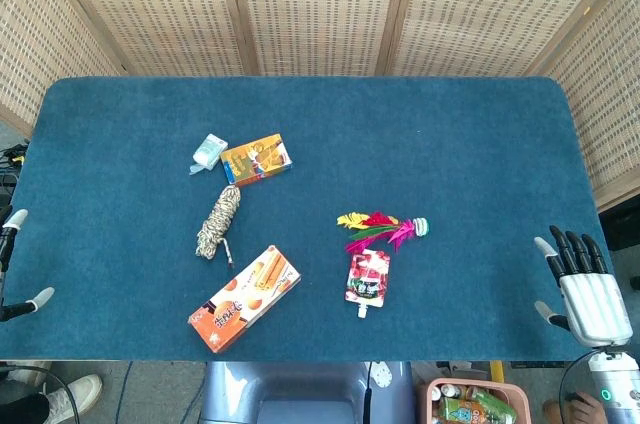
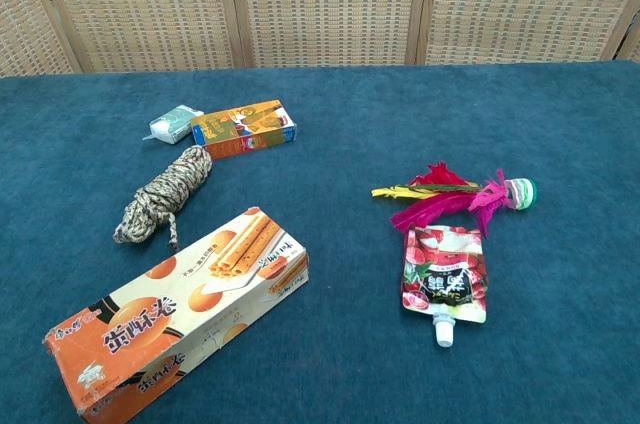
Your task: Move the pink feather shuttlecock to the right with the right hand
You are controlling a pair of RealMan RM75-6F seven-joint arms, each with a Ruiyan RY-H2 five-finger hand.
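The pink feather shuttlecock (image 1: 385, 228) lies on its side on the blue table, right of centre, with pink, red and yellow feathers pointing left and its white and green base to the right; the chest view shows the shuttlecock (image 2: 455, 196) too. My right hand (image 1: 586, 289) hovers open at the table's front right edge, well to the right of the shuttlecock, holding nothing. Only fingertips of my left hand (image 1: 14, 264) show at the far left edge, spread apart. Neither hand appears in the chest view.
A red drink pouch (image 1: 367, 280) lies just in front of the shuttlecock. Further left are a large orange biscuit box (image 1: 245, 298), a coiled rope (image 1: 218, 220), a small orange box (image 1: 257, 159) and a small white packet (image 1: 208, 152). Woven screens stand behind the table.
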